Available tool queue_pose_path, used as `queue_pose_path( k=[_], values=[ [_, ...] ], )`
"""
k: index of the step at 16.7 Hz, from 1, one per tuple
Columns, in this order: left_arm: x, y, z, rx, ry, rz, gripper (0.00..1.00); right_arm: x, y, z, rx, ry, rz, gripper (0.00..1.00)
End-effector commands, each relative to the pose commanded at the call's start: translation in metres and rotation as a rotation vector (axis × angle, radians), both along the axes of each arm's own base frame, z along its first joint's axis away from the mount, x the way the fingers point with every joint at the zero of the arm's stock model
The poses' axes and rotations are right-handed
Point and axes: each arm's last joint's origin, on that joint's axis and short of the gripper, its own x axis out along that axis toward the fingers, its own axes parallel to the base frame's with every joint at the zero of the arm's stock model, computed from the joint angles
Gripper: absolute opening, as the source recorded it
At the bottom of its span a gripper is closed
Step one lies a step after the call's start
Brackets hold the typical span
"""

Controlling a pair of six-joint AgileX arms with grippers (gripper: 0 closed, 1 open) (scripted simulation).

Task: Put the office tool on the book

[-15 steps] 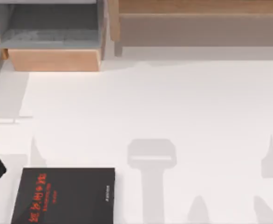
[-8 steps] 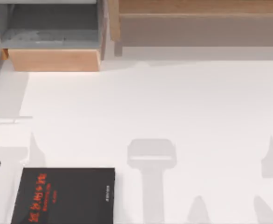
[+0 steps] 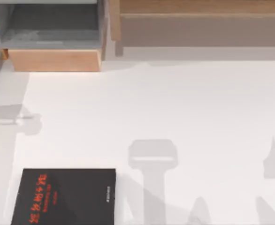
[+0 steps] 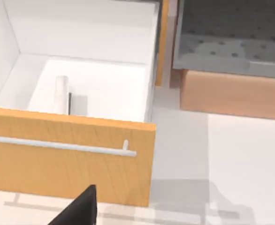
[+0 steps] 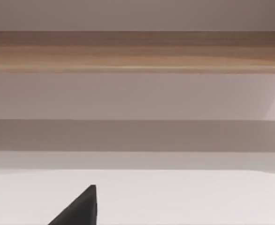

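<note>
The white table [image 3: 184,108] carries little: the black book [image 3: 64,197] with red characters lies flat at its near left corner, with nothing on its cover. At the far left stands a wooden cabinet [image 3: 53,58], seen from above as a grey shelf over a pale wood edge.

The left wrist view adds what the top view leaves out. It looks into an open drawer [image 4: 69,140] with a wood front and a slim metal handle [image 4: 57,145], pulled out beside that grey shelf. Inside, on the white drawer floor, lies the office tool [image 4: 61,93], a small pale stick set near the front wall, apart from the side walls.

Judging from this, the task is at its fetching step: the tool sits in the drawer, well apart from the book. The next move calls for the left gripper [image 4: 79,211] to descend into the drawer, straddle the stick across its narrow width, close, lift clear of the front wall, and carry it to the book.

Only one dark tip of the left gripper shows, so how its jaws stand cannot be told. The right gripper [image 5: 79,208], facing a wooden shelf [image 5: 137,51] and wall, is likewise unreadable and looks idle.
</note>
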Motion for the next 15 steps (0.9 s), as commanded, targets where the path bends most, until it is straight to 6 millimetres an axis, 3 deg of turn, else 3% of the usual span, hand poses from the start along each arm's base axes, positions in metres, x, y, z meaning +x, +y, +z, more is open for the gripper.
queue_pose_path(
  k=[4, 7, 11, 15],
  values=[
    [0.074, 0.027, 0.042, -0.033, 0.235, 0.044, 1.00, 0.000, 0.000, 0.000, 0.000, 0.000, 0.000, 1.00],
    [0.140, 0.055, 0.052, -0.059, 0.402, 0.071, 1.00, 0.000, 0.000, 0.000, 0.000, 0.000, 0.000, 1.00],
    [0.222, 0.096, 0.028, -0.090, 0.612, 0.096, 1.00, 0.000, 0.000, 0.000, 0.000, 0.000, 0.000, 1.00],
    [0.279, 0.130, -0.025, -0.113, 0.793, 0.102, 1.00, 0.000, 0.000, 0.000, 0.000, 0.000, 0.000, 1.00]
  ],
)
